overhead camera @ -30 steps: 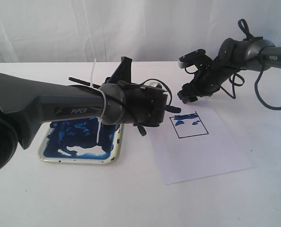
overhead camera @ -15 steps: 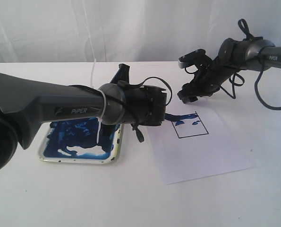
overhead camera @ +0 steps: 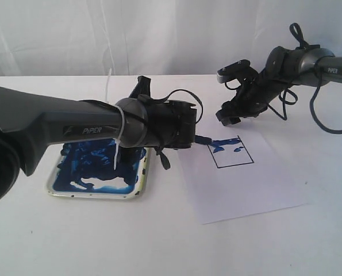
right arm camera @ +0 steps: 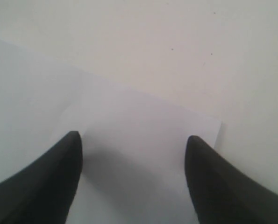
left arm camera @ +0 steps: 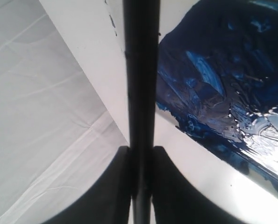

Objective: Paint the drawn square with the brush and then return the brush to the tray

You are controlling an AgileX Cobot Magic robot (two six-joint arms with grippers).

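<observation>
**Operator:** Currently, what is the state of the left tool [left arm camera: 139, 156]?

**Technician:** Clenched on the brush [left arm camera: 139, 70]. In the left wrist view the black shaft runs straight between both fingers [left arm camera: 113, 186].

**Operator:** Where is the brush tip?

**Technician:** In the exterior view the blue-stained tip is at the far left corner of the drawn square [overhead camera: 231, 152]. Blue smears cover the far part of the square; the near part is blank.

**Operator:** And the tray [overhead camera: 90, 196]?

**Technician:** It sits on the desk [overhead camera: 73, 241], just left of the paper sheet [overhead camera: 245, 190]. It is coated in dark blue paint and lies under the left arm.

**Operator:** What about the right tool [right arm camera: 134, 140]?

**Technician:** Released and holding nothing. Its fingers are spread wide above the far edge of the paper sheet, apart from the square.
</observation>
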